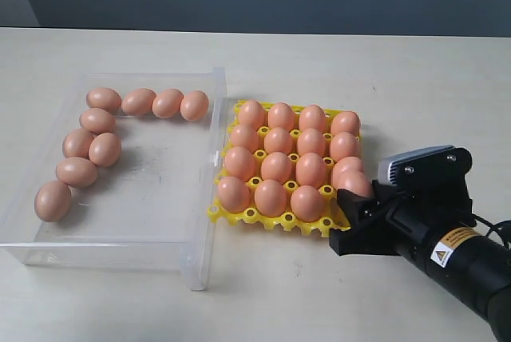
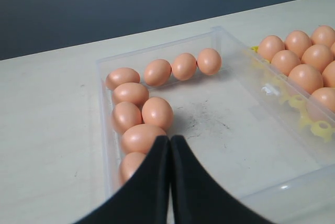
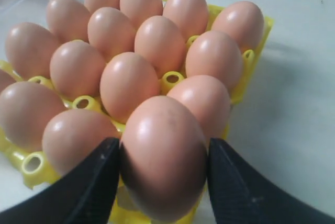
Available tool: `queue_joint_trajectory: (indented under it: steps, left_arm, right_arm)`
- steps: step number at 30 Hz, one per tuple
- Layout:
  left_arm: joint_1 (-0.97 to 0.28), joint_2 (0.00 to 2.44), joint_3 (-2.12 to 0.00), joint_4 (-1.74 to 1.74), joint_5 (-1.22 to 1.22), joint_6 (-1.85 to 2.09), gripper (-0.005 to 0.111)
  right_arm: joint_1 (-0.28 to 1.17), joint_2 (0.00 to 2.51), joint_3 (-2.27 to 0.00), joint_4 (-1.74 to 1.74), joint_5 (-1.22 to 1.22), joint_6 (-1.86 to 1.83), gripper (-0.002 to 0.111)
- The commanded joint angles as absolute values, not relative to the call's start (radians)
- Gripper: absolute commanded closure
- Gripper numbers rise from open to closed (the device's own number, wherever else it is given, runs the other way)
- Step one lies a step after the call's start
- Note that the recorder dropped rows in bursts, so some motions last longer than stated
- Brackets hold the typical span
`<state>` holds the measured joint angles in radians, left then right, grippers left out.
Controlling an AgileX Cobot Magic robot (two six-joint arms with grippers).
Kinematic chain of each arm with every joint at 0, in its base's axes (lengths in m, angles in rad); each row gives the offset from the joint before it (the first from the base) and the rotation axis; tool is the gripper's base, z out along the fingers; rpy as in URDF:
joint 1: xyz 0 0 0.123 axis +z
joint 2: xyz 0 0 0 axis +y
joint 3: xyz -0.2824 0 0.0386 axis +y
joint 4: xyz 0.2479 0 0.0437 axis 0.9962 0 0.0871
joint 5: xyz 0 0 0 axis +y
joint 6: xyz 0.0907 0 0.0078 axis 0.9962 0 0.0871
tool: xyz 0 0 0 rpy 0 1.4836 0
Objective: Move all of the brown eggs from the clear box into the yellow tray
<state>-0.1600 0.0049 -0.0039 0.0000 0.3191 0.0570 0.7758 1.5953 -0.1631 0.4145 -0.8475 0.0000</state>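
Right jaws pinching egg 16 [image 3: 162,161] at the yellow tray's [image 1: 215,212] near-right corner, left jaws pressed together, 9 brown eggs [image 1: 104,149] left in the clear box [image 1: 104,252].

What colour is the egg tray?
The egg tray is bright yellow, clearest in the right wrist view.

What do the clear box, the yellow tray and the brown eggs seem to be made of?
Clear box: transparent, colourless plastic with a glossy finish; the table shows through its walls, and the floor looks scuffed.
Yellow tray: bright moulded plastic, slightly shiny, with pierced posts.
Brown eggs: smooth matte shells; whether they are real or imitation, the look leaves open.
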Motion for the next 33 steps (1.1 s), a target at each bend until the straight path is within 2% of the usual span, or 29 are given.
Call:
queue_joint_trajectory:
  steps: [1, 30, 32, 33]
  left_arm:
    - [-0.161, 0.000, 0.000, 0.000, 0.309, 0.054, 0.106]
    - [-0.161, 0.000, 0.000, 0.000, 0.309, 0.054, 0.106]
    - [-0.161, 0.000, 0.000, 0.000, 0.309, 0.054, 0.106]
    - [-0.161, 0.000, 0.000, 0.000, 0.309, 0.054, 0.106]
  right_arm:
    - [0.767, 1.654, -0.185, 0.361, -0.873, 0.030, 0.109]
    - [0.767, 1.679, -0.195, 0.346, -0.847, 0.053, 0.109]
    - [0.767, 1.679, -0.195, 0.346, -0.843, 0.053, 0.104]
    - [0.767, 1.679, -0.195, 0.346, -0.843, 0.053, 0.098]
